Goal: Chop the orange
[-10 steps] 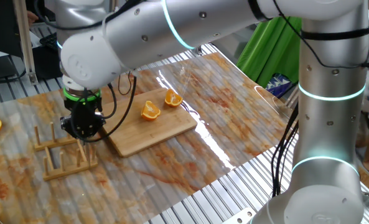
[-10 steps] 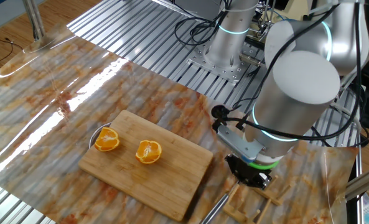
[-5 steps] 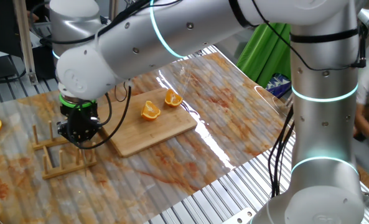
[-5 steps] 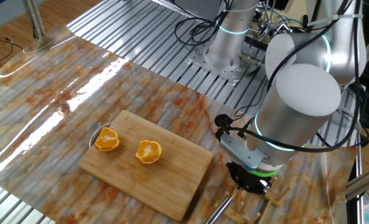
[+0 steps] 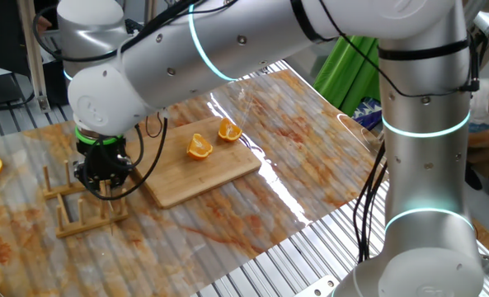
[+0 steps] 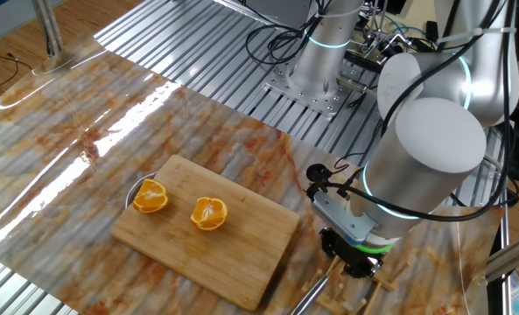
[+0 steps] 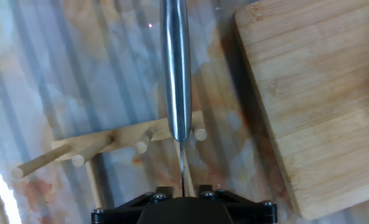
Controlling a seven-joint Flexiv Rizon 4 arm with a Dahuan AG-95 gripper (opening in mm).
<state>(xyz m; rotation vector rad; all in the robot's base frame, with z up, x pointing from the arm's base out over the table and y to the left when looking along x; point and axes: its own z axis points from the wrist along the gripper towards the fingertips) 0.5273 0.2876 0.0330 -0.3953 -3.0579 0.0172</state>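
Beside the board's (image 7: 321, 93) edge, knife (image 7: 175, 74) across rack (image 7: 109, 146), hand (image 7: 183, 194) above.

Two orange pieces (image 6: 208, 213) on the board (image 6: 241, 254), peg rack (image 5: 83, 206) and knife (image 7: 175, 68) just beside it.

In the hand view, the black gripper (image 7: 183, 198) is cut off by the bottom edge, so its fingertips are out of sight. The silver metal knife (image 7: 175, 68) runs off the top edge beside the pale wooden chopping board (image 7: 315, 93), itself cropped at the right. The fixed views leave the jaw gap too small to judge.
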